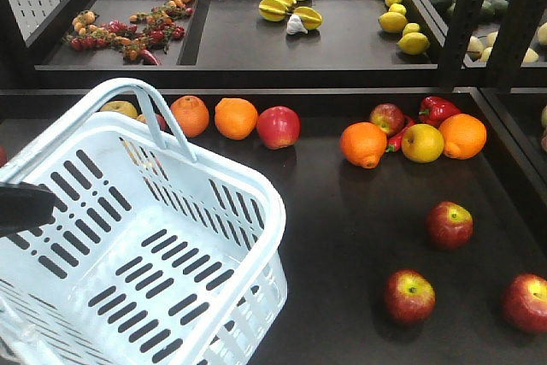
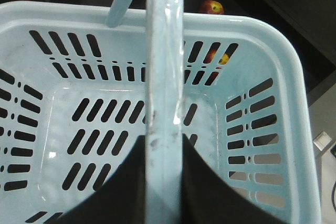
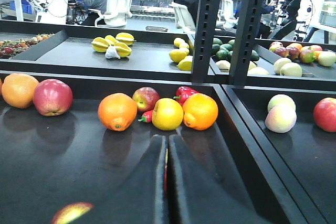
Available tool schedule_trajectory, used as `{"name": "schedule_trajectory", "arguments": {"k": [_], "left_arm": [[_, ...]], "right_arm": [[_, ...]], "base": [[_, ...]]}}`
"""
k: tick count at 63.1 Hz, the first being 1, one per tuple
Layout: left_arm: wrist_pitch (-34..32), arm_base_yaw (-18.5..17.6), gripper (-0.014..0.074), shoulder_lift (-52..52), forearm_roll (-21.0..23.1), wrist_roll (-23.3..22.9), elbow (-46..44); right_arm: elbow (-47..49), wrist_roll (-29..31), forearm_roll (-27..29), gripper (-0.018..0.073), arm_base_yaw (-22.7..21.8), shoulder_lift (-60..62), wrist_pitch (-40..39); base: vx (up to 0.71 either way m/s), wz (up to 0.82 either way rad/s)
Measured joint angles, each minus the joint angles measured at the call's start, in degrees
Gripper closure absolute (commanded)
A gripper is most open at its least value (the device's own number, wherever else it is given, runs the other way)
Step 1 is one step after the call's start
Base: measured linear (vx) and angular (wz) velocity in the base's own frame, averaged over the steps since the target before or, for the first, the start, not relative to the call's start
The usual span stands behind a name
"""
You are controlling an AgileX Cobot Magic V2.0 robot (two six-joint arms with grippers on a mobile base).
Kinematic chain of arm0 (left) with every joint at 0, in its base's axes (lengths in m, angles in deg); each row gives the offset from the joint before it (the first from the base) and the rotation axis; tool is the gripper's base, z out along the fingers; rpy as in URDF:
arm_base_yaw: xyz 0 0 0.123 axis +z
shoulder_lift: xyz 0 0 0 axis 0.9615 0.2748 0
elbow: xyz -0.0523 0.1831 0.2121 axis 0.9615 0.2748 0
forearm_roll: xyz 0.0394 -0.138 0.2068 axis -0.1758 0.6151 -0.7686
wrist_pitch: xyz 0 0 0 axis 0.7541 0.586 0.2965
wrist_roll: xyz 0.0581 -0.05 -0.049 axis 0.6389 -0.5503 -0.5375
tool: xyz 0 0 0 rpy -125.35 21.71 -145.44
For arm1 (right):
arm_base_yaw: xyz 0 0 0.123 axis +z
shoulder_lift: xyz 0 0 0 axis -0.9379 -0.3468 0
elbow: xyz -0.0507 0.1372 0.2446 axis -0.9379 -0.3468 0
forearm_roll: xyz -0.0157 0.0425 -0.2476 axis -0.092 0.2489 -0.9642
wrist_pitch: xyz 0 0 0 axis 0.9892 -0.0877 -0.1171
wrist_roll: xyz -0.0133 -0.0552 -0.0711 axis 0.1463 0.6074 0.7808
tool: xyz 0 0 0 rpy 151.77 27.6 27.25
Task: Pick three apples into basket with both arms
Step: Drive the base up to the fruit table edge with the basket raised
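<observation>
I've got the left gripper [image 2: 164, 142] clamped on the basket's [image 1: 231, 168] handle [image 2: 165, 51], the right gripper [image 3: 167, 145] pinched shut and empty, and three apples [image 1: 449, 224] loose on the tray [image 1: 342, 237] beside it (firm, slick, likely rollers: I'd grip across the middle).

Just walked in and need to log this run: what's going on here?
The left gripper is clamped on the handle of the pale blue basket, which is tilted and empty. The right gripper hovers shut above the black tray, holding nothing. No apples are in yet; three lie on the tray right of the basket.
</observation>
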State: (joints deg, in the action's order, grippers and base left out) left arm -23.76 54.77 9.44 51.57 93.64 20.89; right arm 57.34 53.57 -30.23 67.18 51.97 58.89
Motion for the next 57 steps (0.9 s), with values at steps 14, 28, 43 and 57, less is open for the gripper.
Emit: {"name": "schedule_trajectory", "arguments": {"k": [14,28,43,57], "left_arm": [[0.0,0.0,0.0604,0.0,0.0,0.0,0.0],[0.0,0.0,0.0604,0.0,0.0,0.0,0.0],[0.0,0.0,0.0604,0.0,0.0,0.0,0.0],[0.0,0.0,0.0604,0.0,0.0,0.0,0.0]], "right_arm": [[0.0,0.0,0.0,0.0563,0.0,0.0,0.0],[0.0,0.0,0.0,0.0563,0.0,0.0,0.0],[0.0,0.0,0.0,0.0563,0.0,0.0,0.0],[0.0,0.0,0.0,0.0563,0.0,0.0,0.0]], "base": [[0.01,-0.01],[0.0,0.0],[0.0,0.0],[0.0,0.0]]}}
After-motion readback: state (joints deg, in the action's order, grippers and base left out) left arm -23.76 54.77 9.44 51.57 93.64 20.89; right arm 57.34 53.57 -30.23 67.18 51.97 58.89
